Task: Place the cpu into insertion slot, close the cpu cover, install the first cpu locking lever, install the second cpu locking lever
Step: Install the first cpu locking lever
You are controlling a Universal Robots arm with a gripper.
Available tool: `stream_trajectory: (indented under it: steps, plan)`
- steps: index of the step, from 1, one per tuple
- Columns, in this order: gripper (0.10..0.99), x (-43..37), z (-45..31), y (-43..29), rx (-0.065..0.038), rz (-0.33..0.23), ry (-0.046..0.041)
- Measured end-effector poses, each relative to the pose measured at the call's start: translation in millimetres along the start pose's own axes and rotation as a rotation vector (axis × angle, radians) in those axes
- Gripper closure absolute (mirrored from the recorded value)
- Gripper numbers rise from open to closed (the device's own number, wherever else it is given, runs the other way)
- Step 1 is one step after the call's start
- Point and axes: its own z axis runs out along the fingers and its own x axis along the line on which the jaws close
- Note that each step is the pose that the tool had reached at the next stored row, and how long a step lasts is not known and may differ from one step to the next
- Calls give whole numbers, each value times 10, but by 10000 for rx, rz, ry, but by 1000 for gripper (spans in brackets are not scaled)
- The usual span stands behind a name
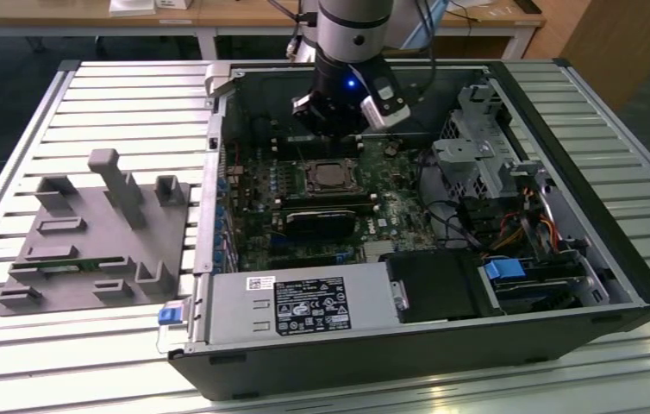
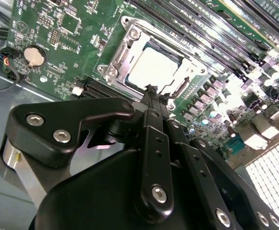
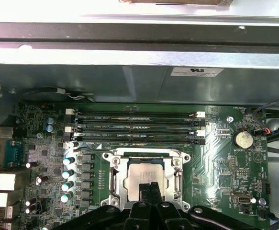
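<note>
cpu [image 3: 137, 176]: flat dull-silver square, face up
cpu cover [image 3: 115, 177]: shiny metal frame, lying flat around it
gripper [image 3: 150, 186]: black fingers pressed together, empty

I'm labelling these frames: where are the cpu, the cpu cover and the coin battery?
cpu [image 3: 137, 175]: first wrist view, on its bare silver top.
cpu cover [image 3: 115, 178]: first wrist view, on a side bar of the frame.
coin battery [image 3: 243, 139]: first wrist view, on its round face.

We lose one edge of the chip [image 3: 140, 175] behind the gripper [image 3: 149, 187]; the exterior view crops the arm [image 1: 354, 30] at twelve o'clock.
</note>
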Motion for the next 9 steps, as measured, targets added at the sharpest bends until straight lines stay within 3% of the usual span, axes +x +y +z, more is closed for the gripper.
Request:
stream_trajectory:
  steps: [9]
  plan:
    - [984,116,2,-2,-2,-1,-5]
